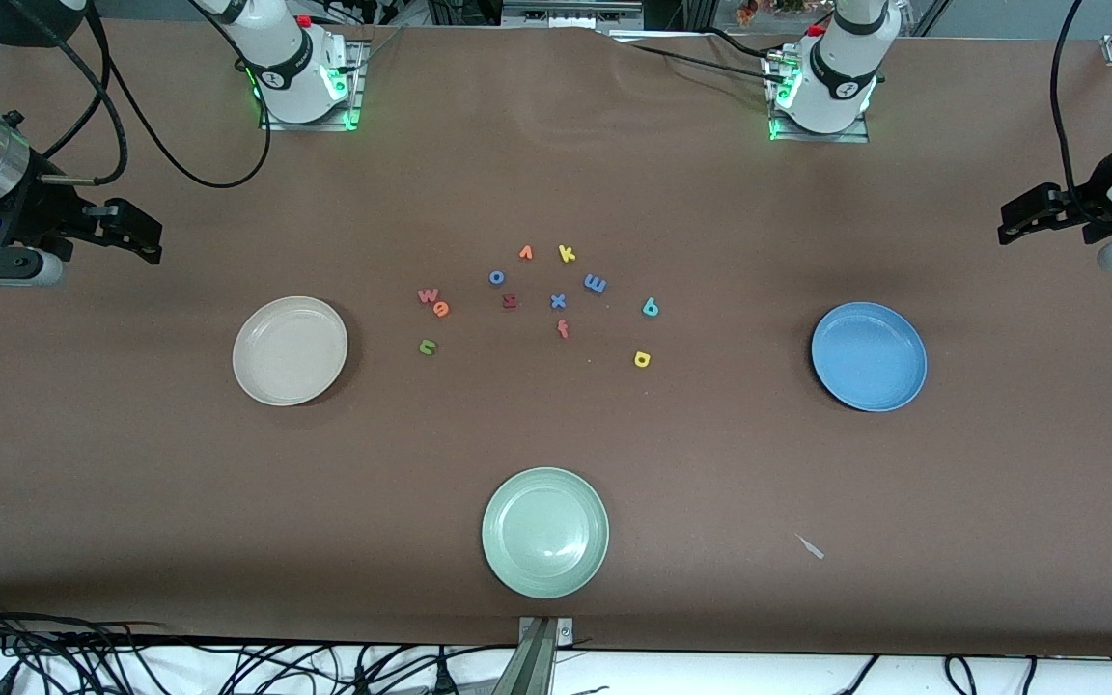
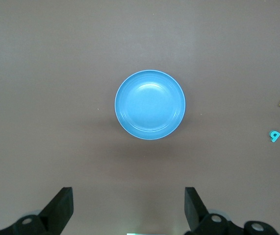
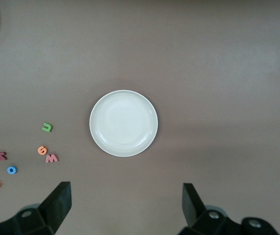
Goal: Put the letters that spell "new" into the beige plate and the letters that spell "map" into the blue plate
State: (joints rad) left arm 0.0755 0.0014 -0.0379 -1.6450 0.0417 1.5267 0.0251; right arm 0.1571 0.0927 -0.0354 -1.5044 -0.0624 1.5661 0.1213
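1. Sorting has yet to begin: the beige plate (image 1: 290,350) and the blue plate (image 1: 869,356) lie empty at nine and three o'clock of the letter cluster.
2. Mix-ups are the likely risk: the orange e (image 1: 440,309) nearly touches the pinkish w (image 1: 428,295), so two could be lifted at once; the green n (image 1: 428,347) lies just beside them.
3. The blue m (image 1: 595,284), teal p (image 1: 650,307) and yellow a (image 1: 642,359) sit near a decoy x (image 1: 558,301).
4. The left gripper (image 2: 128,209) and right gripper (image 3: 126,208) are held wide apart, empty, over the table's ends.
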